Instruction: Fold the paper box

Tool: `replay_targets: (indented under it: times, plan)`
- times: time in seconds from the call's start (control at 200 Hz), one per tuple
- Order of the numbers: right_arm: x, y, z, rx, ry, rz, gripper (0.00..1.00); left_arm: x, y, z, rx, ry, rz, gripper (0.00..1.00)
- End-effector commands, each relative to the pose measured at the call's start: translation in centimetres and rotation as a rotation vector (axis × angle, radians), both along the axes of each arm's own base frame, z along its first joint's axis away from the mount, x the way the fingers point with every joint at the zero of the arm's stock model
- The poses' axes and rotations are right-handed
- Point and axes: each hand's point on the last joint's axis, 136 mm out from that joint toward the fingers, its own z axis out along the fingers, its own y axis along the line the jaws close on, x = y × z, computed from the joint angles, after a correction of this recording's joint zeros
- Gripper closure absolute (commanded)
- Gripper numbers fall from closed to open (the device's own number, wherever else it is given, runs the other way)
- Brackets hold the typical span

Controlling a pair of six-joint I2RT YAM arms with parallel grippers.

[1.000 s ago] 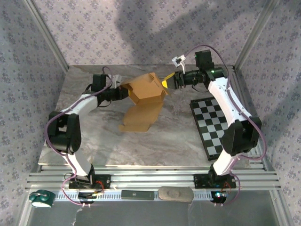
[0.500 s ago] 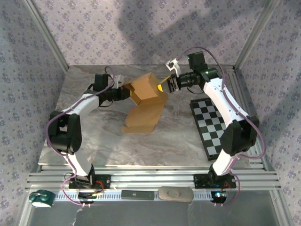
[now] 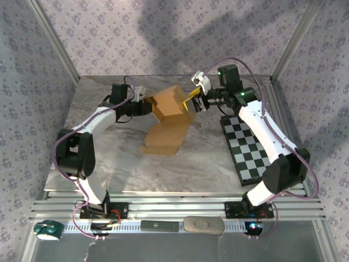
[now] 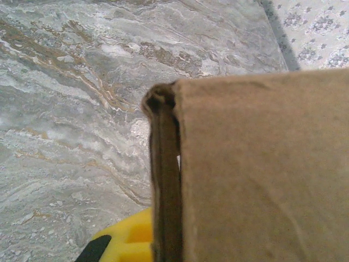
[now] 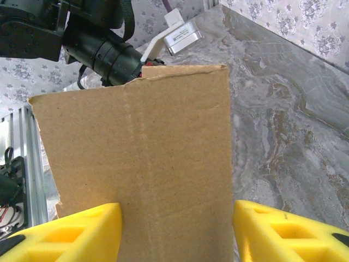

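Observation:
The paper box (image 3: 168, 117) is a tan cardboard piece at mid-table. Its upper part is lifted and its long lower flap (image 3: 163, 137) rests on the marble. My left gripper (image 3: 145, 106) is shut on the box's left edge. In the left wrist view the folded cardboard edge (image 4: 163, 180) runs upright past one yellow finger (image 4: 128, 240). My right gripper (image 3: 192, 102) stands open at the box's right side. Its yellow fingers (image 5: 71, 232) straddle a flat panel (image 5: 147, 153), with a thin gap on the right side.
A black-and-white checkered board (image 3: 248, 144) lies right of the box, under my right arm. The left arm's wrist and its white camera (image 5: 182, 37) sit just behind the panel. Aluminium rails (image 3: 174, 204) run along the near edge and frame posts stand at the corners.
My right gripper has stayed at the box's right panel, turned at the wrist, and its jaws have widened. The left gripper has kept its hold and barely moved.

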Motion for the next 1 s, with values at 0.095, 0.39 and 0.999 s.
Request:
replay_targets:
  times: [0.095,0.39,0.999]
  plan:
    - [-1.6,0.4,0.9,0.003,-0.039,0.041,0.42,0.0,-0.5,1.0,0.028,-0.028,-0.019,1.00]
    - [-0.5,0.9,-0.5,-0.006,0.016,0.049,0.43,-0.1,-1.0,0.8,0.069,-0.033,-0.017,1.00]
    - [3.9,-1.4,-5.2,-0.055,0.081,-0.146,0.46,-0.5,-1.6,1.2,0.132,-0.091,-0.007,1.00]
